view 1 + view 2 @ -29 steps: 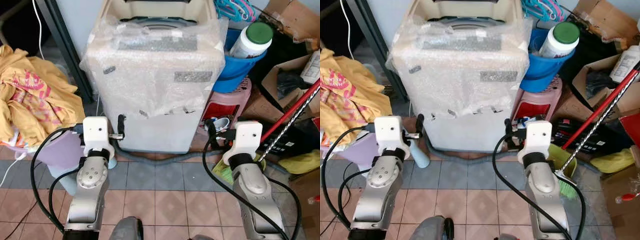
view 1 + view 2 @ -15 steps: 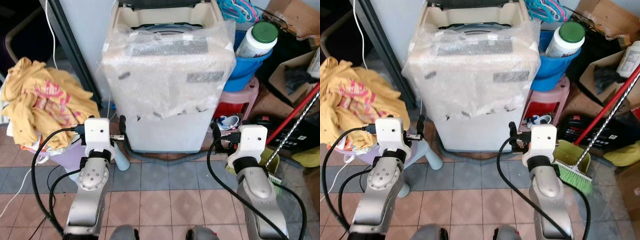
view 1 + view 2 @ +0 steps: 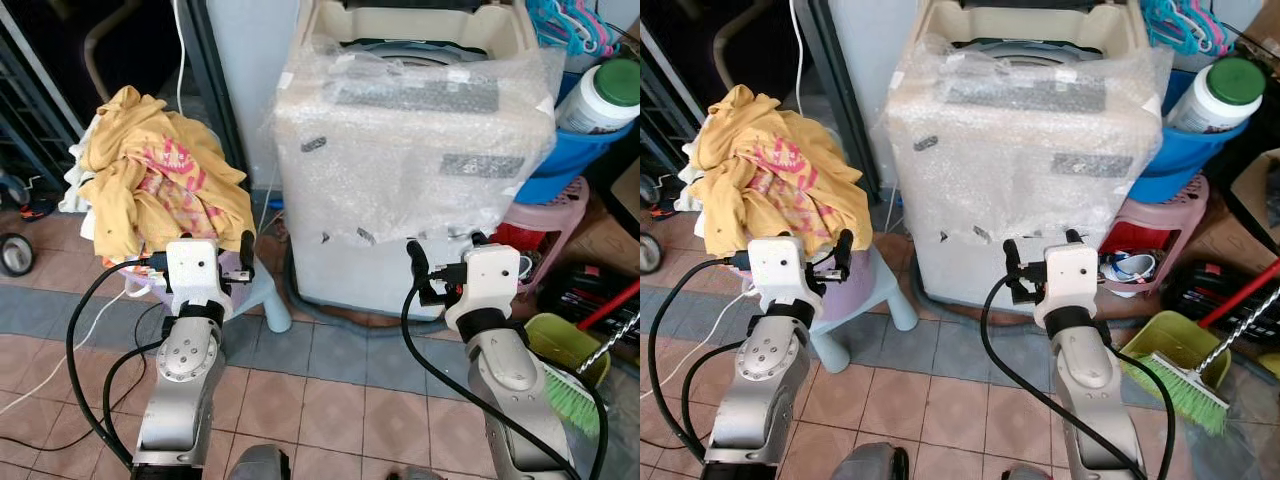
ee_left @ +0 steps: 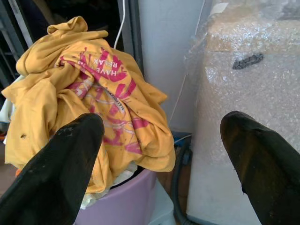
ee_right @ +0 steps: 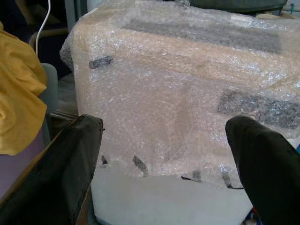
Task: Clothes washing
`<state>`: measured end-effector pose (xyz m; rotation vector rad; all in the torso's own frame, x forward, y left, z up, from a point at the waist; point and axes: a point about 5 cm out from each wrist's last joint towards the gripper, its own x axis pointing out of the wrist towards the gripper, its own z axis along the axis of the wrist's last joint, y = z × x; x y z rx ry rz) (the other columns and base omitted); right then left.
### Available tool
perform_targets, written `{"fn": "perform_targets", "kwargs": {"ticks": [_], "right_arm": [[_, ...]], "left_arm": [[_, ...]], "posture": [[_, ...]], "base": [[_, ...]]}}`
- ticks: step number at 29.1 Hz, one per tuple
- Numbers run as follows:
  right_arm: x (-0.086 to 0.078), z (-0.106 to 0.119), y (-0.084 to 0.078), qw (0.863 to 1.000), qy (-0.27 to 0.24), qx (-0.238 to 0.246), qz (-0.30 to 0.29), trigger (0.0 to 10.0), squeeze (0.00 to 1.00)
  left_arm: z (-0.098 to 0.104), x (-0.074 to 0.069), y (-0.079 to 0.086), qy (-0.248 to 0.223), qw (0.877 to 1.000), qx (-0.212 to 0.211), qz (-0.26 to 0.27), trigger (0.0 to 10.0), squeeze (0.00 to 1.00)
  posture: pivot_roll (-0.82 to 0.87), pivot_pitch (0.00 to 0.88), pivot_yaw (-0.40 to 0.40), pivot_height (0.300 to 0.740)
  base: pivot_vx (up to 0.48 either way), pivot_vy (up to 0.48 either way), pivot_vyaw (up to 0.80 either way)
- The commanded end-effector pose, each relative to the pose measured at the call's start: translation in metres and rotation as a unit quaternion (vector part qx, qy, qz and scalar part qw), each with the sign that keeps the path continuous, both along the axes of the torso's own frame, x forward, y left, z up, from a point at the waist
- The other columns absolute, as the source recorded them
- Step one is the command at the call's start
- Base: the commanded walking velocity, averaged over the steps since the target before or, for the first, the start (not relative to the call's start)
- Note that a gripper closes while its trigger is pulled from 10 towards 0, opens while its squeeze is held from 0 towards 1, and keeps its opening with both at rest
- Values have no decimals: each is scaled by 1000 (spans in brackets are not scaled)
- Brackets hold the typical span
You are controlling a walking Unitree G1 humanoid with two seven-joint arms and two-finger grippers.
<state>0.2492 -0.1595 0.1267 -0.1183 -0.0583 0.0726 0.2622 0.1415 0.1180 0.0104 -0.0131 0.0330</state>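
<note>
A washing machine [image 3: 415, 150] wrapped in bubble wrap stands straight ahead, its top lid toward the wall. Left of it a heap of yellow clothes [image 3: 160, 190] with pink print fills a purple basket [image 4: 119, 204] on a pale blue stool [image 3: 875, 300]. My left gripper [image 4: 159, 150] is held out open, a short way in front of the heap and apart from it. My right gripper [image 5: 164, 164] is open too, facing the machine's wrapped front panel without touching it. Both hold nothing.
A blue bucket [image 3: 560, 160] with a white green-capped bottle [image 3: 605, 95] sits on a pink stool [image 3: 545, 215] right of the machine. A green dustpan [image 3: 555, 340] and broom [image 3: 1180, 385] lie at right. A dark metal frame [image 3: 225, 110] and a white cable [image 3: 60, 345] are on the left.
The camera has swung left, so the clothes heap and machine sit further right in view and the heap shows whole. Both arms keep their pose, fingers still spread.
</note>
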Motion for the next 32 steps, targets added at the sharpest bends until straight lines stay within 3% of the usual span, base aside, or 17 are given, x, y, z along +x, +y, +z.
{"fn": "perform_targets", "kwargs": {"ticks": [1, 8, 12, 15, 28, 32], "right_arm": [[2, 1, 3, 1000, -3, 5, 4, 10000, 0], [4, 0, 3, 1000, -2, 9, 6, 10000, 0], [5, -1, 8, 999, 2, 16, 37, 10000, 0], [6, 0, 17, 996, -4, -33, 86, 10000, 0], [13, -2, 23, 990, 0, -31, 136, 10000, 0], [12, -4, 26, 988, 0, -38, 148, 10000, 0]], "left_arm": [[-2, 1, 3, 4, 1000, 1, 0, 10000, 0], [-3, 3, 3, 9, 1000, -1, 5, 10000, 0], [-5, 4, 3, 18, 1000, -4, 17, 10000, 0], [-6, 4, 3, 20, 999, -7, 24, 10000, 0], [-6, 3, 5, 21, 999, 4, 40, 10000, 0], [-5, 3, 6, 19, 999, 13, 41, 10000, 0]], "posture": [[13, 70, 44, 740], [11, 65, 46, 740], [12, 63, 43, 740], [15, 62, 39, 740], [31, 69, 34, 740], [35, 68, 32, 740]], "base": [[458, 0, 788], [438, 0, 679], [337, 338, 0], [0, 432, 533], [0, 450, 788], [0, 62, 775]]}}
